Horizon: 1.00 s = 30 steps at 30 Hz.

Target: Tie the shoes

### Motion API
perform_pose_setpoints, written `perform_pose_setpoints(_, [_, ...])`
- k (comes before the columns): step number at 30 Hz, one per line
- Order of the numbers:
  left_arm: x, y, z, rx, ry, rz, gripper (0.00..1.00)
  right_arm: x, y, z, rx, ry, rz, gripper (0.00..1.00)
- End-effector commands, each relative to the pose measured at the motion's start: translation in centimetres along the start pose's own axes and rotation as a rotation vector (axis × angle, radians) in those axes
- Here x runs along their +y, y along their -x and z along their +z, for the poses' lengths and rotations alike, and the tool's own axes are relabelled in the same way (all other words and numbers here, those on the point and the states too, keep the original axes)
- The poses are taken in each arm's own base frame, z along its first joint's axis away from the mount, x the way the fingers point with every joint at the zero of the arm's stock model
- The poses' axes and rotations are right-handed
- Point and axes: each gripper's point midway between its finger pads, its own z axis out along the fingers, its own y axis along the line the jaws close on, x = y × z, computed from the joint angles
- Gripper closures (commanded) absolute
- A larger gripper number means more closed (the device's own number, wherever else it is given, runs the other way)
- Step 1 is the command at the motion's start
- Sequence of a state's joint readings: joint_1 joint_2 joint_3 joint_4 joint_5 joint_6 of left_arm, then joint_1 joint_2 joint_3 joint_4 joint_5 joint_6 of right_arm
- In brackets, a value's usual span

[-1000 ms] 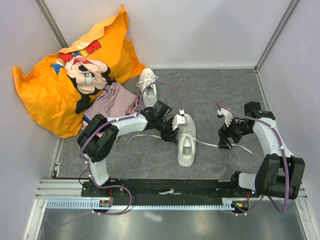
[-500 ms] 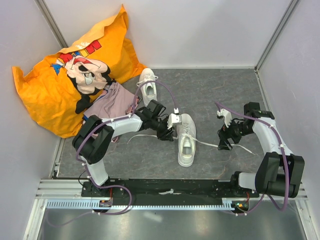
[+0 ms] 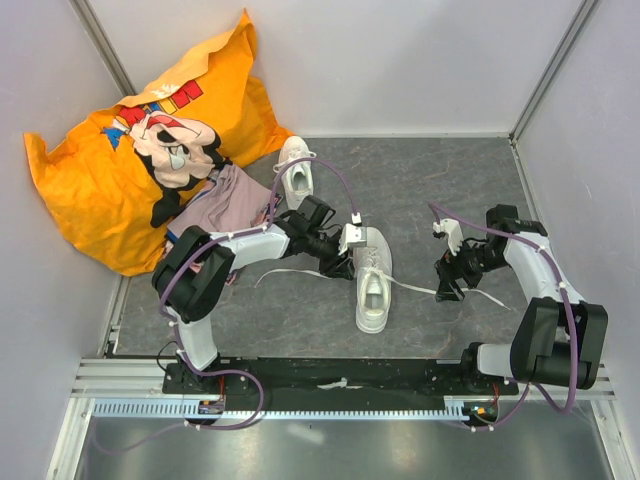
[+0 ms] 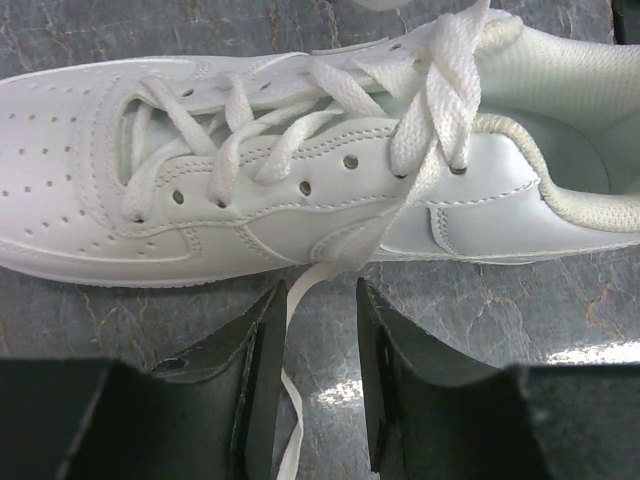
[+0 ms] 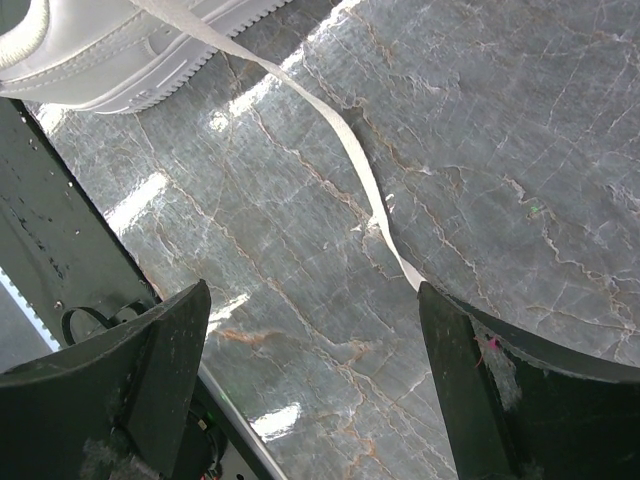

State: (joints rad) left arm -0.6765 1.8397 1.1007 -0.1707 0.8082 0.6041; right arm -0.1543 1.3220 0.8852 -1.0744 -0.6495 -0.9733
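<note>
Two white shoes sit on the grey table: one [image 3: 295, 170] at the back, one [image 3: 372, 278] in the middle with its laces untied. My left gripper [image 3: 343, 262] is at the middle shoe's left side. In the left wrist view that shoe [image 4: 250, 210] fills the top, and its left lace [image 4: 291, 400] runs down between the fingers of my open left gripper [image 4: 320, 300], lying against the left finger. My right gripper [image 3: 448, 282] stands wide open over the right lace [image 5: 345, 150], which reaches the right finger [image 5: 500, 390].
An orange cushion with a cartoon print [image 3: 130, 150] fills the back left corner, with a pinkish-purple garment [image 3: 225, 205] lying in front of it. Grey walls close the table on three sides. A metal rail [image 3: 340, 408] runs along the front edge.
The left arm's elbow swung a little left and came back, while its gripper stayed beside the middle shoe. The right arm and both shoes have hardly moved.
</note>
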Motion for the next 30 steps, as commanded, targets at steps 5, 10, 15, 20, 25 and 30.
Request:
perform_pose_setpoints(5, [-1.0,2.2,0.4,-0.080,-0.081,0.047,0.63,-0.2,0.6,-0.3,-0.005,-0.001,-0.026,0.07])
perform_pose_setpoints(10, [-1.4,2.3,0.3,-0.091,-0.094,0.033,0.70,-0.2,0.5,-0.3,-0.006,-0.002,-0.026,0.08])
perform_pose_setpoints(15, [-1.6,2.6,0.0,-0.094,-0.084,0.011,0.94,-0.2,0.6,-0.3,-0.009,0.000,-0.021,0.09])
perform_pose_setpoints(20, [-2.5,2.6,-1.8,-0.066,-0.050,0.014,0.98,-0.2,1.1,-0.2,-0.032,0.010,-0.024,0.11])
perform_pose_setpoints(25, [-3.7,5.0,-4.1,-0.083,-0.034,0.045,0.98,-0.4,1.2,0.2,-0.033,0.019,-0.009,0.13])
perform_pose_setpoints(30, [-4.1,6.7,-5.3,-0.100,-0.025,0.045,0.98,-0.4,1.5,0.0,-0.050,0.013,-0.019,0.14])
